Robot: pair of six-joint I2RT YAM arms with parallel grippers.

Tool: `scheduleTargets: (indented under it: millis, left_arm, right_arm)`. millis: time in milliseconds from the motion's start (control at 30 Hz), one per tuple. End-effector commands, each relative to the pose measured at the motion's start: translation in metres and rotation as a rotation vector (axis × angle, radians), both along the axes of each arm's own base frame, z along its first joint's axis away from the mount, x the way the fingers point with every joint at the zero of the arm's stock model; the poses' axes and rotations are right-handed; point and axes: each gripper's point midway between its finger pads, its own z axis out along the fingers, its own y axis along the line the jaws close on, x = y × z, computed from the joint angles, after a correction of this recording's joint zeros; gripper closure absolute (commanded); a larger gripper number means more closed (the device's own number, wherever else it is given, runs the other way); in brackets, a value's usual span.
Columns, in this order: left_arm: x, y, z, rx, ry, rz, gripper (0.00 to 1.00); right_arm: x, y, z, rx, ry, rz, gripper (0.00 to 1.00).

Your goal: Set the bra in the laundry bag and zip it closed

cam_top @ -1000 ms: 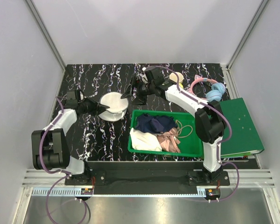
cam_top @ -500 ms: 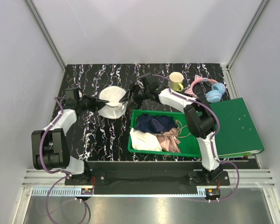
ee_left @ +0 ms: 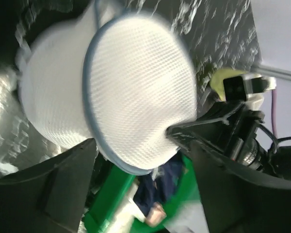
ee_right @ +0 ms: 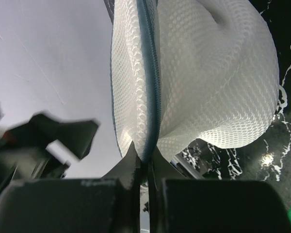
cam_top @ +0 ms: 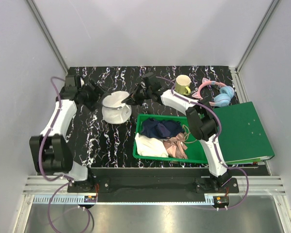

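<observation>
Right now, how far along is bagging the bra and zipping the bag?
Not done yet, though the laundry bag has its two mesh halves together, and the rim zipper looks shut where the right wrist view shows it. What looks like the bra still lies in the green bin, and the mesh hides what is inside. In hand: the right gripper is shut on the bag's rim, and the left gripper is open beside it. Left: put the bra in, zip the bag, release.
</observation>
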Motion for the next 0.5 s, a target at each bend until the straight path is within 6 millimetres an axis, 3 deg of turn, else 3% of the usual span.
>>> scheduleTargets:
  millis: [0, 67, 100, 167, 300, 467]
  left_arm:
    - [-0.045, 0.026, 0.034, 0.448, -0.109, -0.075, 0.23]
    - [-0.056, 0.010, 0.030, 0.451, -0.141, -0.102, 0.34]
    - [-0.062, -0.010, 0.028, 0.449, -0.160, -0.156, 0.49]
    - [-0.066, -0.023, 0.020, 0.456, -0.160, -0.190, 0.59]
    - [-0.065, -0.042, 0.006, 0.507, -0.151, -0.276, 0.61]
    - [-0.041, -0.048, 0.002, 0.579, -0.170, -0.294, 0.60]
  right_arm:
    - [0.009, 0.000, 0.029, 0.047, 0.053, -0.092, 1.00]
    - [0.011, 0.001, 0.028, 0.047, 0.069, -0.109, 1.00]
    - [0.013, 0.001, 0.027, 0.047, 0.087, -0.125, 1.00]
    - [0.014, 0.001, 0.027, 0.049, 0.102, -0.138, 1.00]
    - [0.016, 0.000, 0.031, 0.054, 0.122, -0.168, 1.00]
    - [0.014, -0.001, 0.033, 0.061, 0.149, -0.175, 1.00]
